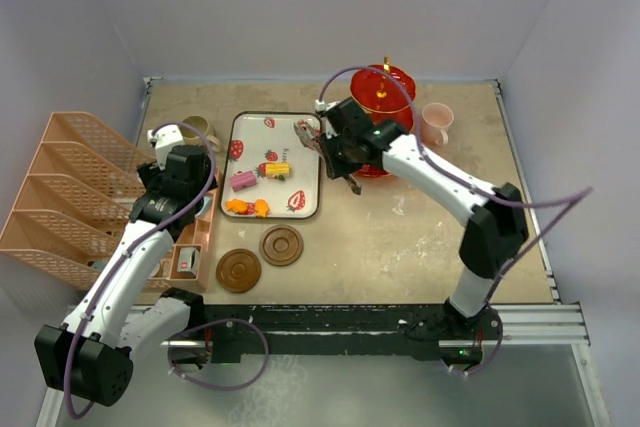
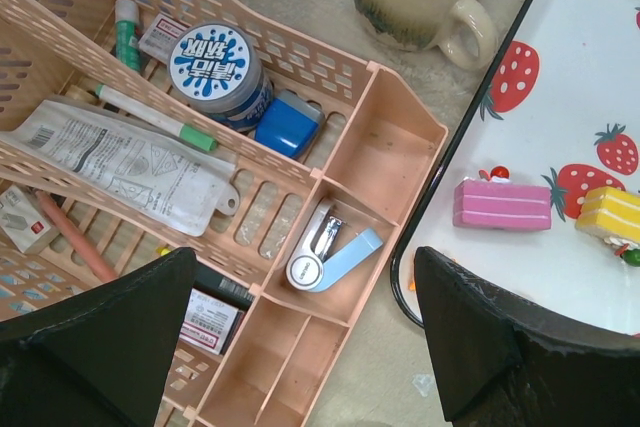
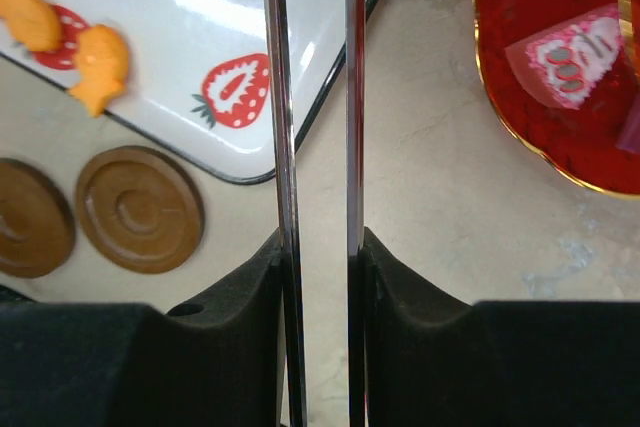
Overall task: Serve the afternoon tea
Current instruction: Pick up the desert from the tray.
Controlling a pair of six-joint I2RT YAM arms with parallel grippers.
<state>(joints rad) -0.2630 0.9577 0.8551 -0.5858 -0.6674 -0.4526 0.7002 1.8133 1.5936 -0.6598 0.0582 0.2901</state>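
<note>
Steel tweezers pinched in right tool; wrist view alone shows

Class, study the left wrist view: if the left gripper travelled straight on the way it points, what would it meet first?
Most likely the blue-and-silver stapler in the peach organiser, which lies midway between the open jaws of the left gripper. Depth is unclear, so a compartment wall might come first.

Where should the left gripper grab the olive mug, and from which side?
Probably the rim, from above: the olive mug stands upright, mouth open, so one finger of the left gripper can drop inside. Choose the wall away from the handle, which juts toward the tray.
</note>
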